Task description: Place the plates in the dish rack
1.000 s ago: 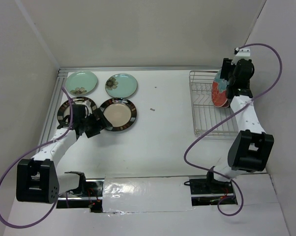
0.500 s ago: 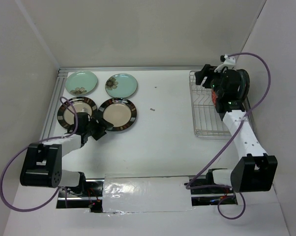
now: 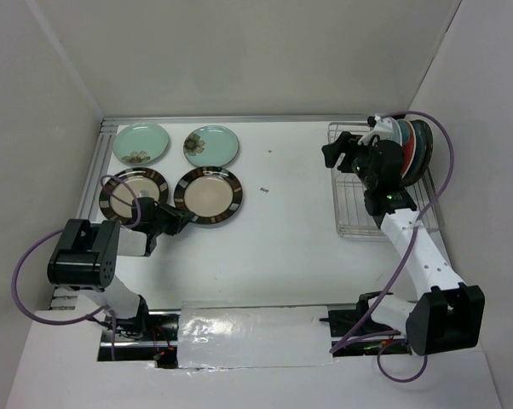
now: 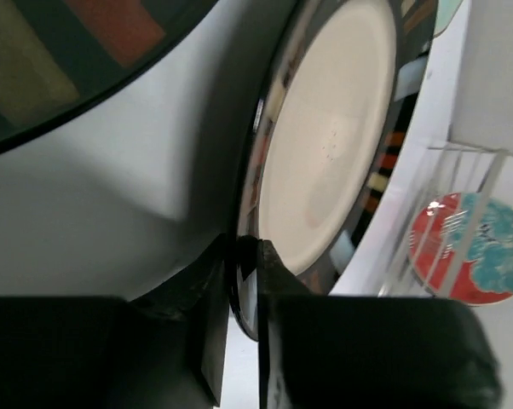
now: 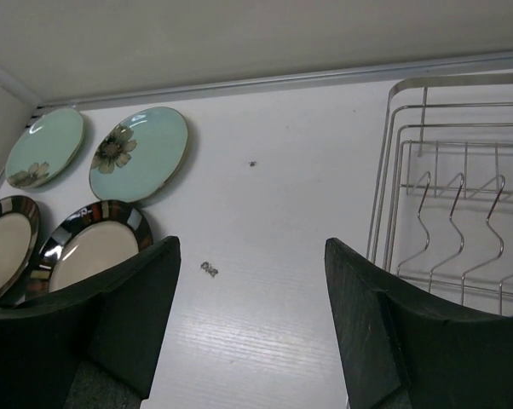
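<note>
1. The white worktop (image 3: pixel 291 230) is closed in by plain white walls (image 3: pixel 239 51).
2. At the upper right of the overhead view, red-orange and teal plates (image 3: pixel 410 146) stand at the far end of the dish rack (image 3: pixel 359 204).
3. At the left, four plates lie flat: two mint green plates (image 3: pixel 210 146) at the back and two striped ones in front.
4. My left claw (image 4: pixel 239 290) pinches the near rim of the striped plate (image 3: pixel 208 194) closer to the centre. The second striped plate (image 3: pixel 130 192) lies just beside it.
5. My right claw (image 5: pixel 250 273) hangs wide open and holds nothing, at the left edge of the rack.
6. I judge the step to be picking up this plate. The next move calls for a firm pinch and a careful lift without knocking the neighbour. Then I carry it across to a free slot.
</note>
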`<state>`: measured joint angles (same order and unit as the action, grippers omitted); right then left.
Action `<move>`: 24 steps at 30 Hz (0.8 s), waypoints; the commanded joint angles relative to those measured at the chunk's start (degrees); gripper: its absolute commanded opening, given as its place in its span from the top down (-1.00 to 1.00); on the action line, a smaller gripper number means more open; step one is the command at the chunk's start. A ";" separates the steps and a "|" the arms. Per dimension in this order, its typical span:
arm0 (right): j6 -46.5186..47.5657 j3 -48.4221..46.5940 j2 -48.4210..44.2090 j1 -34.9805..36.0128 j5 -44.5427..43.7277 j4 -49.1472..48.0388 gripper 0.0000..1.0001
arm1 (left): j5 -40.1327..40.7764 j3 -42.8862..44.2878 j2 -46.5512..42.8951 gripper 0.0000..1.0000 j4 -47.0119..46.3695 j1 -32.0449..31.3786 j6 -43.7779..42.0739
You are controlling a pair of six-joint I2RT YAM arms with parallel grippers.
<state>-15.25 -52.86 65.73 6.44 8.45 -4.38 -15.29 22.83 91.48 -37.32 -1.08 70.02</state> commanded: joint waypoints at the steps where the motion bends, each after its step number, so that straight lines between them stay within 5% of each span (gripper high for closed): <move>1: -0.49 1.26 -2.98 1.20 -1.15 0.25 -0.51 | 1.14 -1.91 0.81 0.71 -1.18 -0.15 -0.15; 5: -0.49 1.27 -3.51 1.82 -1.15 1.39 -0.52 | 1.14 -3.23 -1.56 1.00 -0.39 -0.15 -0.15; 24: -4.62 1.27 0.97 11.32 8.25 3.85 -0.64 | -12.92 -2.62 -21.52 1.00 3.75 -0.15 -7.88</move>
<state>-19.29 -51.92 65.80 16.91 14.52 -1.15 -22.02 18.74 73.95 -27.94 -0.99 63.35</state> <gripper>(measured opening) 0.817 0.204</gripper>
